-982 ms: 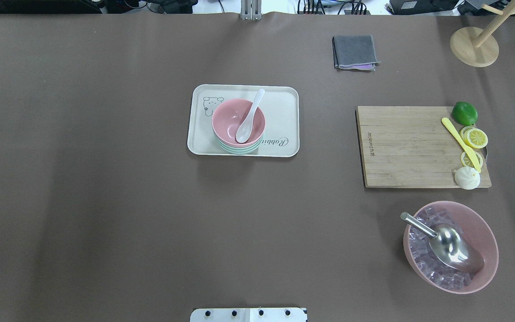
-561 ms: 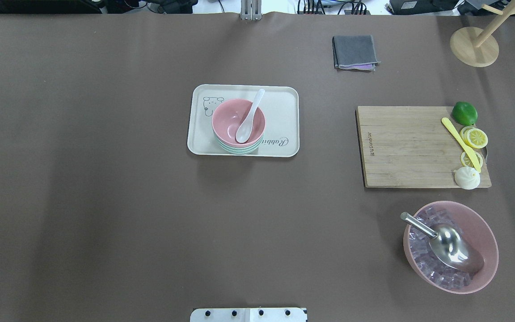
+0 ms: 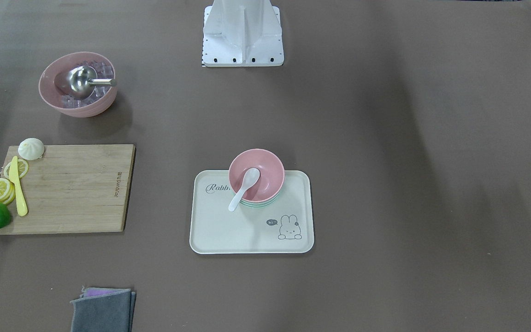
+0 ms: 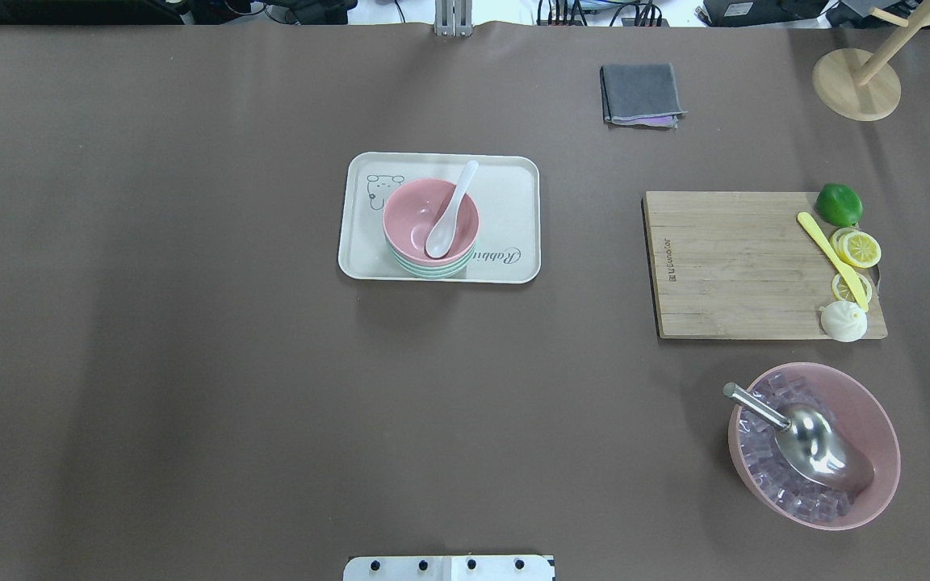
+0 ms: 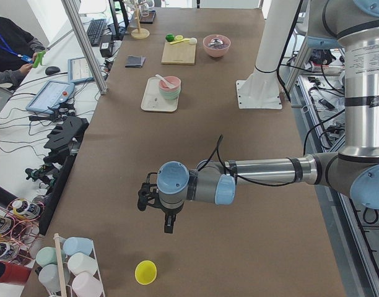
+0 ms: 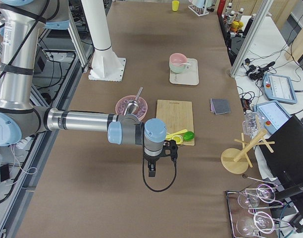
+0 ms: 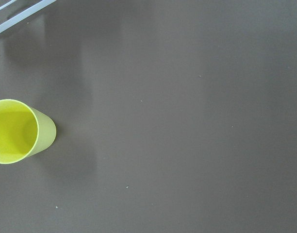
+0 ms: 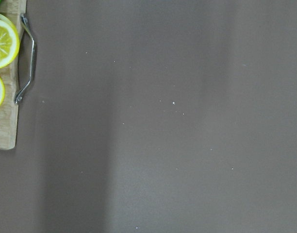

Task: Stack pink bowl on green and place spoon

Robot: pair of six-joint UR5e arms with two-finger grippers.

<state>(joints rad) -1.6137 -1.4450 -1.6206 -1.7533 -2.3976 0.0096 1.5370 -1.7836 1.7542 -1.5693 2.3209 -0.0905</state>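
Pink bowl (image 4: 416, 214) atop green bowl (image 4: 431, 271) already, spoon (image 4: 449, 214) inside, handle toward 1 o'clock. Seems finished; calls for no further grasp. Left gripper (image 5: 168, 224) and right gripper (image 6: 151, 171) both empty; cannot tell whether either is open or closed.

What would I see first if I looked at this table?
Probably the pink bowl sitting in a green bowl on the cream tray in the middle, with a white spoon leaning inside. Next, on the robot's right, a bigger pink bowl of ice cubes with a shiny metal scoop, beside a cutting board with lemon slices.
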